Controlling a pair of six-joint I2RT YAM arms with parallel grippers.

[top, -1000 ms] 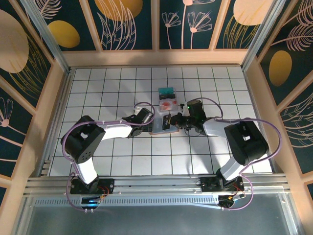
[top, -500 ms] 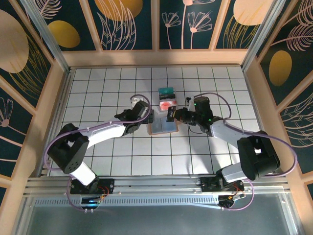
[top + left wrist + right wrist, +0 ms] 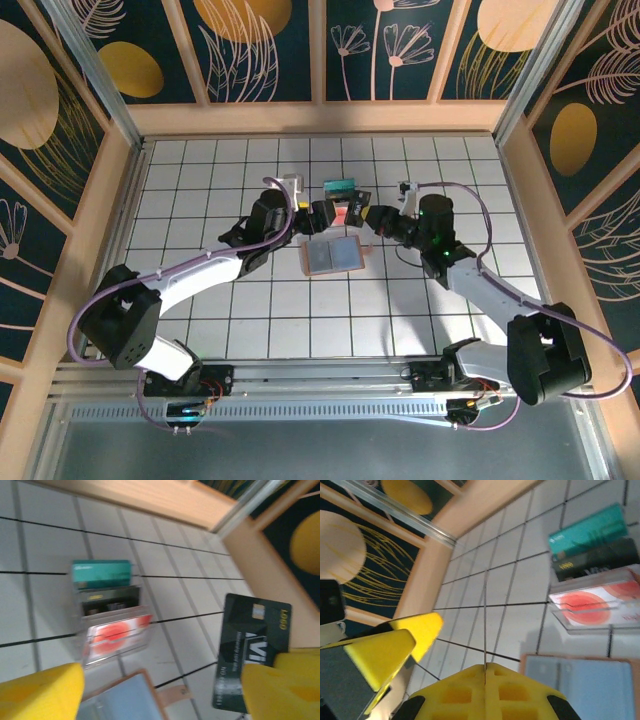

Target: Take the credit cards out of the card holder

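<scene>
Overhead view: the card holder (image 3: 333,256) lies open and flat on the tiled bench (image 3: 200,180), blue-grey face up, near the middle. Just beyond it sit a teal card (image 3: 342,187) and a red-spotted card (image 3: 343,211). The left end effector (image 3: 322,213) and right end effector (image 3: 368,218) flank that pile, close together.

Left wrist view: the yellow fingers (image 3: 42,692) stand spread wide. A black card (image 3: 252,655) stands on end just beside one finger; contact cannot be confirmed. Below, the teal card, a dark card (image 3: 111,600) and the red-spotted card rest in a clear tray (image 3: 82,652), with the holder's corner just beside it.

Right wrist view: the fingers (image 3: 485,692) are pressed together, pinching the black card, which is seen edge-on.
</scene>
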